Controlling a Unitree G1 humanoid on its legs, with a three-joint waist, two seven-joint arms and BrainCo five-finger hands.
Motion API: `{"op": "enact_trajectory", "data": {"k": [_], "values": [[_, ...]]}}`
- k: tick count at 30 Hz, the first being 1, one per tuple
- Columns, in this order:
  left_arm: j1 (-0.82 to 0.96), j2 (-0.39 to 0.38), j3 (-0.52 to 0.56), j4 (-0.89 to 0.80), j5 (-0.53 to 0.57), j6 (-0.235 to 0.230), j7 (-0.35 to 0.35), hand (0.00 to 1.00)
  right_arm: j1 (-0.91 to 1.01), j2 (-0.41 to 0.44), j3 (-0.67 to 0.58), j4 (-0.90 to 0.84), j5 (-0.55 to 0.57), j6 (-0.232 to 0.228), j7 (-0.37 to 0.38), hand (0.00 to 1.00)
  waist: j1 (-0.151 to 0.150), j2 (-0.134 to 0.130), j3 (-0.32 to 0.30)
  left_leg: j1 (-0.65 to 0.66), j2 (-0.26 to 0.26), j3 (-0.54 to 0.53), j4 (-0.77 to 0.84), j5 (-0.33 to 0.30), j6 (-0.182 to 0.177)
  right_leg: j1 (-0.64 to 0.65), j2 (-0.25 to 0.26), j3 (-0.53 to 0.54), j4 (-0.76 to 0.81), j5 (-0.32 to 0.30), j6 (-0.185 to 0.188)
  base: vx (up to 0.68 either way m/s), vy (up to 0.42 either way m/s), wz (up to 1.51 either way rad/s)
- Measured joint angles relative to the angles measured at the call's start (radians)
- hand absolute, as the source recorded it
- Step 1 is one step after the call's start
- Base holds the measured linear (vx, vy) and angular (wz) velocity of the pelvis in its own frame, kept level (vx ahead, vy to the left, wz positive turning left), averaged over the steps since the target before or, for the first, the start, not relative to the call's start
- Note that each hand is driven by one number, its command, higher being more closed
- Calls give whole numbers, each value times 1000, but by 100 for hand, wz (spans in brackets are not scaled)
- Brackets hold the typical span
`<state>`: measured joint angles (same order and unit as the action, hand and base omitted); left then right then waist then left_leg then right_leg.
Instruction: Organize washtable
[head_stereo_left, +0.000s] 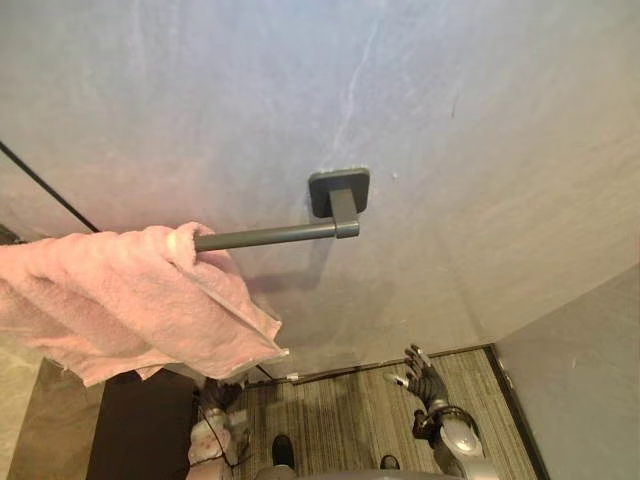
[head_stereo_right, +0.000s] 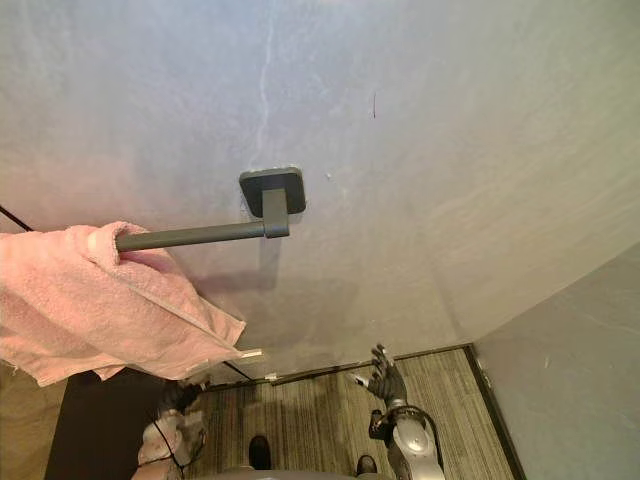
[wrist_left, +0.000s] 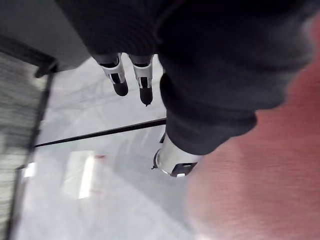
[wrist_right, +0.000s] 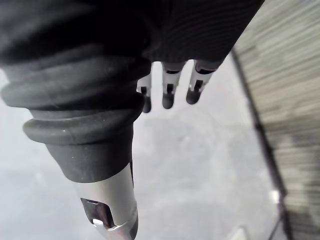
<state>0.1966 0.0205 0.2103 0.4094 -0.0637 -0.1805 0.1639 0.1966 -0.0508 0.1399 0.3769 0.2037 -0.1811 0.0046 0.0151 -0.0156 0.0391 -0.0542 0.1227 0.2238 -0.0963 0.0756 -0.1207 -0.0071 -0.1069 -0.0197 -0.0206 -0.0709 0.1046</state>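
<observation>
pink towel (head_stereo_left: 120, 300) hangs bunched over the left part of a dark grey towel bar (head_stereo_left: 270, 236). the bar sticks out sideways from a square mount (head_stereo_left: 340, 190) on a pale grey wall (head_stereo_left: 450, 120). the towel drapes down on the robot's left side, thick folds piled on the rod. its lower corner hangs loose, apart from the wall.

l hand (head_stereo_left: 218, 393) sits low, just under the towel's bottom edge and above the striped carpet floor (head_stereo_left: 340, 410). in the l wrist view its fingers (wrist_left: 120, 82) are straight and released, thumb (wrist_left: 175, 162) held apart, nothing between them. a pink cloth blur (wrist_left: 260, 185) shows close beside the hand there. the metal l forearm looks pinkish in the head view.

r hand (head_stereo_left: 422, 378) is low on the robot's right, well apart from bar and towel, near where wall meets floor. its fingers (wrist_right: 167, 97) are spread and relaxed, released, holding nothing, w/ the wall past them.
</observation>
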Motion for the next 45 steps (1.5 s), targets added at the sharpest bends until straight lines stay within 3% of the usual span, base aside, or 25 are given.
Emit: {"op": "enact_trajectory", "data": {"k": [6, 8, 15, 19, 21, 28, 33, 35, 36, 37, 39, 42, 45], "values": [[120, -83, 67, -370, 38, 2, 79, 0, 38, -20, 135, -277, 31, -18, 55, 0, 11, -10, -1, -8, 2, 0, 0, 0, 0, -14, 2, 0, 6, 0, 1, 8, -4, -1], [152, -87, 67, -463, 66, 17, 70, 0, 37, -20, 164, -328, 42, -16, 69, 0, 22, -10, -1, -7, 1, 0, 0, 0, 0, -15, 1, 1, 10, 0, 1, -37, 2, 0], [315, -101, 63, -627, 70, 76, -153, 0, -48, -43, 282, -376, 176, -5, 116, 0, 30, -10, -5, -8, -1, -20, 0, 2, 2, -14, 0, -11, 22, -1, 3, -31, 2, 5], [397, -46, 55, -648, 34, 110, -284, 0, -126, -55, 381, -376, 236, -4, 142, 0, 40, -4, -11, -9, -1, -33, 0, 6, 3, -10, 0, -28, 28, -2, 3, -18, -5, 7], [401, -23, 58, -648, 28, 119, -315, 0, -171, -54, 430, -375, 244, -4, 152, 0, 57, -2, -14, -9, -1, -42, 0, 10, 4, -7, 1, -37, 31, -2, 3, -24, -9, 17], [395, 41, 64, -648, 28, 130, -361, 0, -341, -2, 467, -338, 269, -9, 164, 0, 59, -3, -16, -74, 3, -161, 1, 51, 0, -3, 16, -151, 49, -10, -8, -47, -24, 48], [294, 166, -38, -685, -1, 128, -362, 0, -365, -20, 370, -326, 278, -36, 125, 0, 73, -7, -1, -151, 12, -233, 17, 66, 0, -67, 22, -230, 148, -49, -36, -99, -14, 48], [264, 210, -76, -704, -29, 124, -375, 0, -368, -29, 366, -329, 288, -52, 124, 0, 72, -25, 16, -210, 14, -231, 140, 13, 20, -78, -2, -228, 152, -47, -39, -61, 43, -4], [241, 234, -98, -706, -62, 117, -390, 0, -370, -38, 367, -331, 305, -58, 127, 0, 68, -24, 47, -280, 17, -230, 372, -79, 63, -70, -9, -216, 167, -47, -37, -65, 74, -31], [245, 245, -115, -709, -88, 109, -403, 0, -363, -46, 368, -332, 312, -58, 129, 0, 60, -5, 60, -306, 23, -250, 503, -130, 65, -49, 0, -205, 174, -48, -29, -72, 73, -45], [253, 269, -155, -718, -107, 102, -403, 0, -337, -42, 371, -353, 319, -62, 133, 0, 47, 20, 42, -283, 31, -269, 478, -207, 13, -48, 13, -179, 170, -48, -14, -77, 144, -35], [217, 312, -182, -739, -141, 84, -405, 0, -334, -20, 368, -376, 337, -75, 143, 0, 47, -15, 39, -297, 0, -236, 461, -192, 26, -86, -32, -154, 153, -13, 6, -50, 154, -21], [222, 314, -183, -742, -162, 71, -401, 0, -362, -8, 380, -376, 335, -75, 148, 0, 56, 6, 55, -328, 14, -171, 554, -231, 67, -111, -36, -78, 156, 22, 13, -64, 169, -62]]}}
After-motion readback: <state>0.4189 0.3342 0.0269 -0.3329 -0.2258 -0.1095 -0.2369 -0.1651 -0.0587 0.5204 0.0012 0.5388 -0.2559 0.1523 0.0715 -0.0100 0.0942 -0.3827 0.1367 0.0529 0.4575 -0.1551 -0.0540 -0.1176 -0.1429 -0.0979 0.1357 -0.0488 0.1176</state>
